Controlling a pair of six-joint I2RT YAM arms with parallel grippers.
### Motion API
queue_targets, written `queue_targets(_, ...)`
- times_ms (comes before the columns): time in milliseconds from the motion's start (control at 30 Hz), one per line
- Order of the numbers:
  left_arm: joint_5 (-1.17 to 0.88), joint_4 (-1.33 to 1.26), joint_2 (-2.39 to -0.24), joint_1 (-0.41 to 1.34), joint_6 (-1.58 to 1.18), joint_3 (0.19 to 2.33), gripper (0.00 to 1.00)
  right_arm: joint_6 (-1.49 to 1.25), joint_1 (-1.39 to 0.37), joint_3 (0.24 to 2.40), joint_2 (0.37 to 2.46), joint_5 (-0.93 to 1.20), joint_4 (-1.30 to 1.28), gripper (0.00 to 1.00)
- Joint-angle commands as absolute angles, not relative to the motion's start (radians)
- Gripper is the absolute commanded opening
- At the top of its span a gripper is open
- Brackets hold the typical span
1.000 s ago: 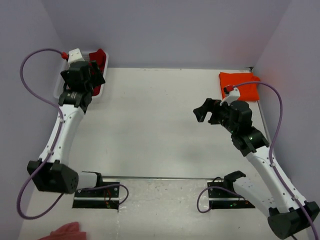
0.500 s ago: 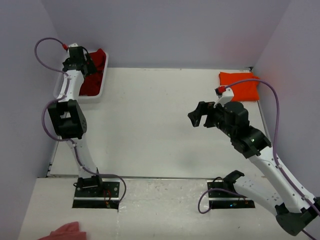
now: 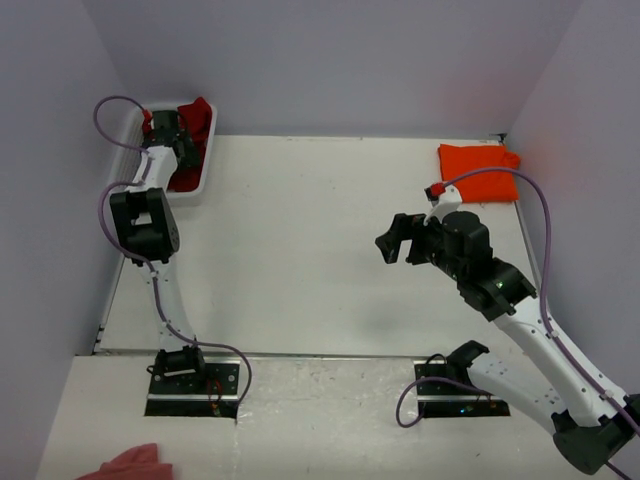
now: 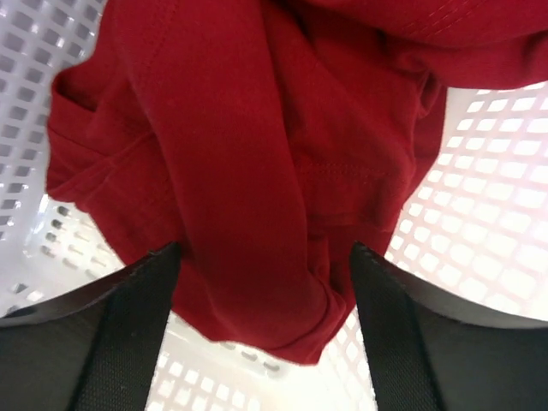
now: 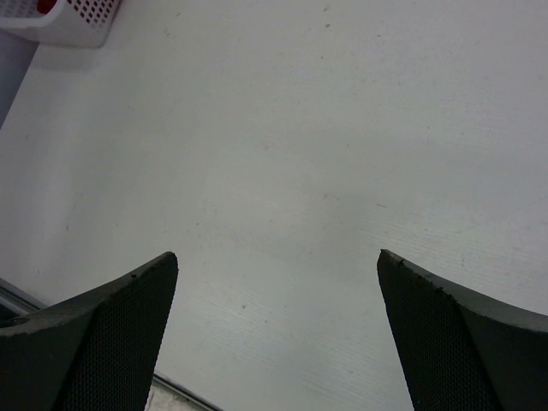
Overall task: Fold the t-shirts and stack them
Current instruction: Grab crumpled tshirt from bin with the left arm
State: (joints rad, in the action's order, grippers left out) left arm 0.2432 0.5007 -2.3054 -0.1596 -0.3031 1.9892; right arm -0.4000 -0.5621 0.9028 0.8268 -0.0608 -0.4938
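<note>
The dark crimson t-shirt point(image 3: 196, 125) lies crumpled in a white mesh basket point(image 3: 199, 188) at the far left corner. My left gripper point(image 3: 178, 140) reaches down into the basket, open, its jaws on either side of a fold of the crimson shirt point(image 4: 257, 188), not closed on it. The orange t-shirt point(image 3: 478, 172) lies as a small folded rectangle at the far right of the table. My right gripper point(image 3: 393, 240) is open and empty, held above the bare table right of centre, pointing left.
The white table point(image 3: 300, 250) is bordered by lilac walls. A pale pink cloth scrap point(image 3: 130, 464) lies at the near left edge, in front of the arm bases. The basket's corner point(image 5: 73, 21) shows in the right wrist view.
My left arm has stretched out and its gripper has dropped into the basket over the crimson shirt. My right gripper has drifted a little left and nearer.
</note>
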Motion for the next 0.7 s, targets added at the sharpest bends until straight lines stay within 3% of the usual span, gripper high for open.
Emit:
queue_targets(0,0.248,0.471,-2.333,-0.167,-0.282,2.049,0.77,-0.396,-0.566,0.904,0.824,-0.052,-0.468,0.99)
queue_targets(100,0.247,0.483,-2.359,-0.167,-0.278,2.097,0.58,-0.397,-0.568,0.899,0.827,-0.052,-0.463,0.99)
queue_targets(200,0.252,0.502,-2.388,-0.167,-0.272,2.160,0.22,-0.403,-0.568,0.890,0.827,-0.049,-0.466,0.99)
queue_targets(233,0.238,0.500,-2.390,-0.167,-0.278,2.178,0.00,-0.406,-0.568,0.885,0.825,-0.052,-0.457,0.99)
queue_targets(467,0.135,0.368,-2.198,-0.155,-0.282,2.094,0.00,-0.425,-0.566,0.836,0.900,-0.061,-0.400,0.99)
queue_targets(667,0.007,0.448,-2.030,-0.124,-0.244,2.339,0.00,-0.426,-0.569,0.816,0.957,-0.086,-0.347,0.99)
